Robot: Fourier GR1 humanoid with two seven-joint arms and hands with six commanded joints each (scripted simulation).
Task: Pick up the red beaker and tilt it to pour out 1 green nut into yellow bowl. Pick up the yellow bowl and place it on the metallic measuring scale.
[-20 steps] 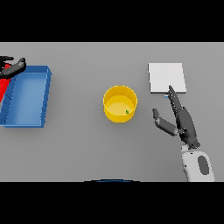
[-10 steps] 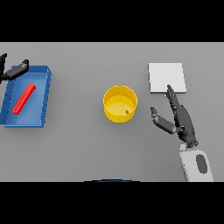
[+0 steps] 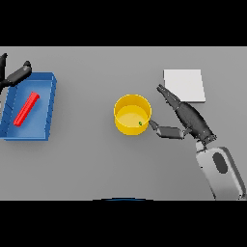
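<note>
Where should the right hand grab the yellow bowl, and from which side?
Probably the wall on the bowl's right side, coming in level from the right. The bowl stands upright with its mouth open and the nut inside, so a side grip around the round wall keeps it level. The right hand is already there, open, thumb near the wall. The scale lies behind it.

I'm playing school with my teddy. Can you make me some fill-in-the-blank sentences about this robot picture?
1. The tiny green nut sits inside the ____ bowl.
2. The red beaker lies in the ____ tray.
3. The hand closest to the bowl is the robot's ____ hand.
4. On top of the square scale there is ____.

Missing words: yellow; blue; right; nothing
</note>
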